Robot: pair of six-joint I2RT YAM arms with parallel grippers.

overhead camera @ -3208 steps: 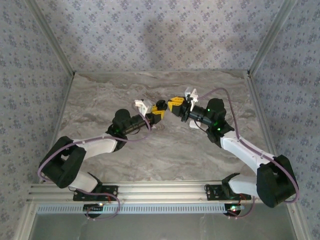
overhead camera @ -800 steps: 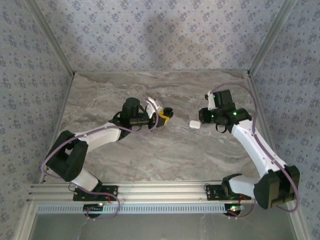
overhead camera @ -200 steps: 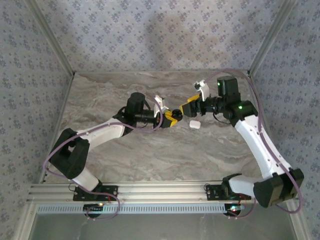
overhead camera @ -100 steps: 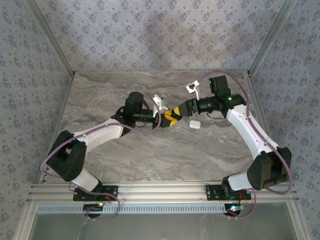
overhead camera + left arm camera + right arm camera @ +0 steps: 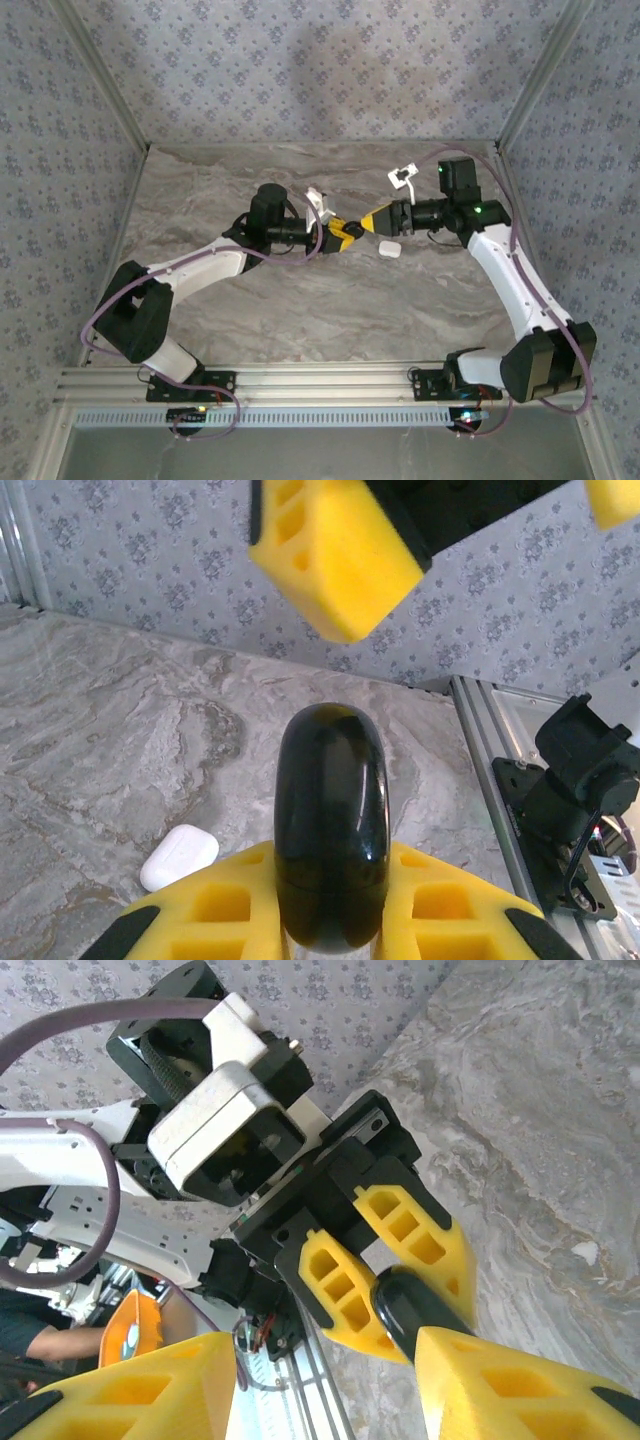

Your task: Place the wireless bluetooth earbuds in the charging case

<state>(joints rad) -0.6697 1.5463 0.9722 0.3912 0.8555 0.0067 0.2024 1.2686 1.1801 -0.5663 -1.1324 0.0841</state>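
My left gripper (image 5: 330,885) is shut on a glossy black oval charging case (image 5: 330,840), closed, with its free end pointing away from the wrist. From above, the left gripper (image 5: 343,235) and my right gripper (image 5: 376,221) meet tip to tip over the middle of the table, the case (image 5: 358,229) between them. In the right wrist view the right gripper (image 5: 330,1360) is open, its yellow fingers (image 5: 500,1380) straddling the case (image 5: 420,1305); one finger is at the case's end, the other well clear. The earbuds are out of view.
A small white rounded pod (image 5: 390,249) lies on the marble table (image 5: 300,310) just below the two grippers, also seen past the left fingers as the white pod (image 5: 178,856). Patterned walls and metal rails (image 5: 300,385) enclose the table.
The right gripper has widened its jaws and come in around the end of the black case. The left arm has moved with the case.
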